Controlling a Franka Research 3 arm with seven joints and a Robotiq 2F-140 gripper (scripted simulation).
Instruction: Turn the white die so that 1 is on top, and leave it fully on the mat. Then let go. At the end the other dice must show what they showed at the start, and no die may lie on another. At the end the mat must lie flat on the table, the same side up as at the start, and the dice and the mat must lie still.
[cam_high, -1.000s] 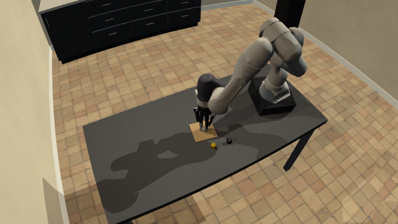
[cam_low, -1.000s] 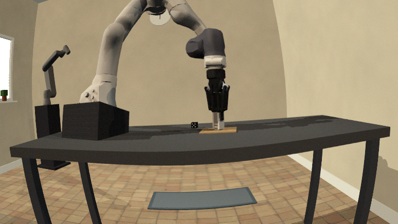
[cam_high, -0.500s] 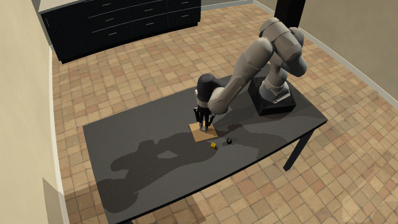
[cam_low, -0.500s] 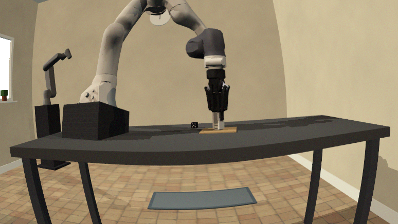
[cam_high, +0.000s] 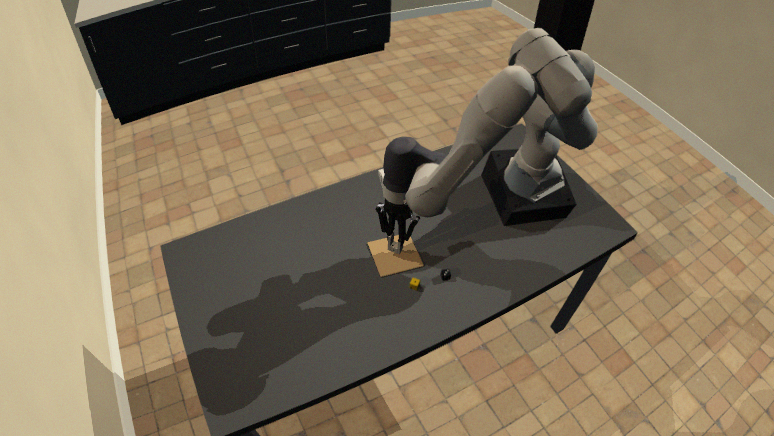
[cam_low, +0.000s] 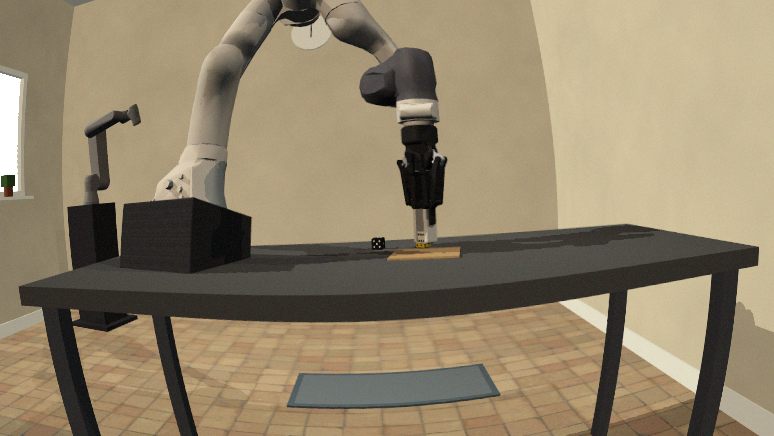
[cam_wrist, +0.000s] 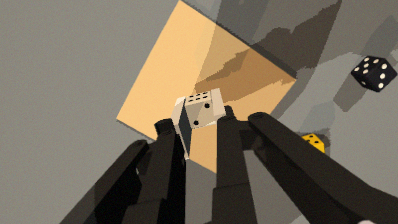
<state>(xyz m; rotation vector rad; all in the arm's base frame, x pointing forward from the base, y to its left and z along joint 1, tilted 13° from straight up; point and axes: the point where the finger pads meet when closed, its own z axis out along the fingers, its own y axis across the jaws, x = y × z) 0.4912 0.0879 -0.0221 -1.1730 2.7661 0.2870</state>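
One white die, clamped in the tool above the mat, wants a steady squeeze and clearance before any turning.

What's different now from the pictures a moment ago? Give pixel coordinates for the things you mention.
The pincer (cam_high: 394, 247) (cam_low: 424, 233) (cam_wrist: 201, 106) has risen slightly, lifting the white die (cam_high: 395, 246) (cam_low: 420, 237) (cam_wrist: 200, 114) off the mat (cam_high: 387, 266) (cam_low: 449, 253) (cam_wrist: 150, 85). In the exterior view, the yellow die (cam_high: 414, 283) (cam_low: 423, 245) (cam_wrist: 314, 142) now shows beneath it. No visible release. The mat, yellow die and black die (cam_high: 445, 274) (cam_low: 378, 243) (cam_wrist: 374, 73) look unmoved.
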